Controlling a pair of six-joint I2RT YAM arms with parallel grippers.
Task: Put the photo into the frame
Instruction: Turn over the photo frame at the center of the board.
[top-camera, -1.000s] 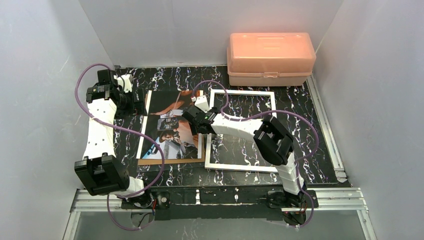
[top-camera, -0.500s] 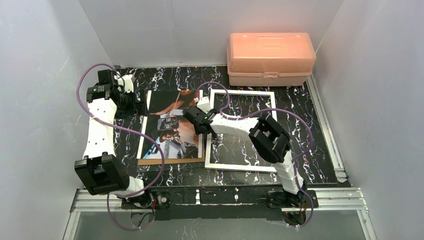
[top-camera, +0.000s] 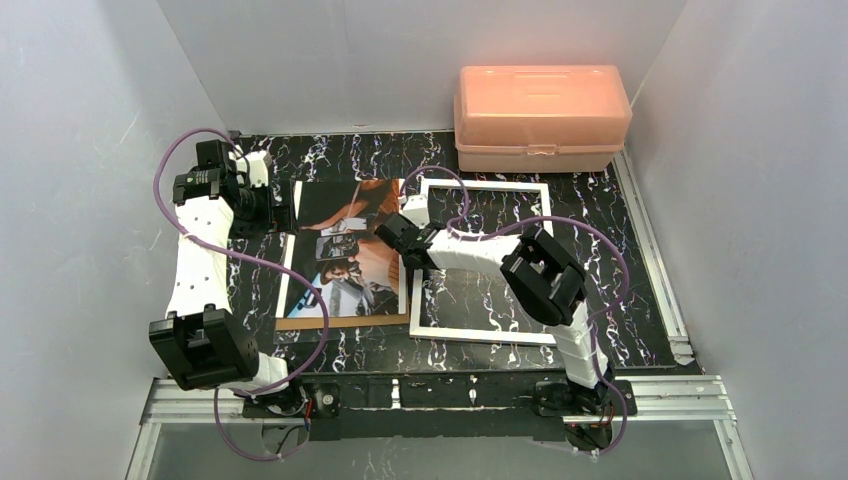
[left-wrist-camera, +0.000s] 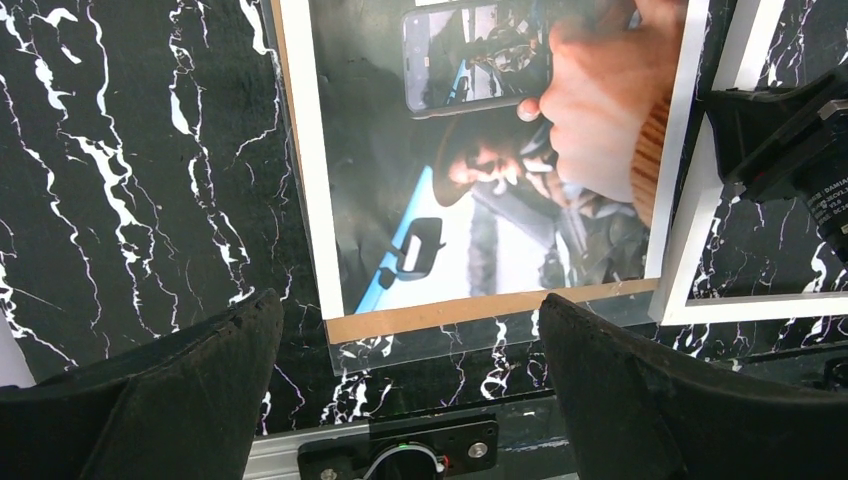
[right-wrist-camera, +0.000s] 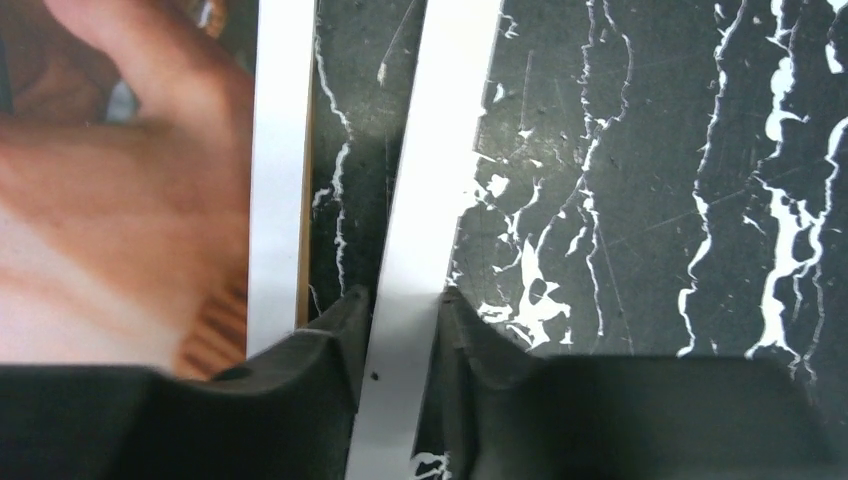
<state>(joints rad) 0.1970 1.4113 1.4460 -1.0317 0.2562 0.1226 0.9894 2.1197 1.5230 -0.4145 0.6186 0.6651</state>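
1 R end effector (right-wrist-camera: 400, 312) astride frame (right-wrist-camera: 436, 150)

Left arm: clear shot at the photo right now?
Likely yes. Left claw hangs open by the photo, nothing lies on it, and right claw is aside, closed on the frame rail.

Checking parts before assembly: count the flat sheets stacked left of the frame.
3: the photo on top, the brown backing board under it, the clear pane lowest. More may hide beneath.

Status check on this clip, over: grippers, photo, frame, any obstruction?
Left gripper open by photo. Right gripper clamped on frame, photo-side rail. Photo lies beside frame on backing board, not in it. Right arm spans the frame's opening.
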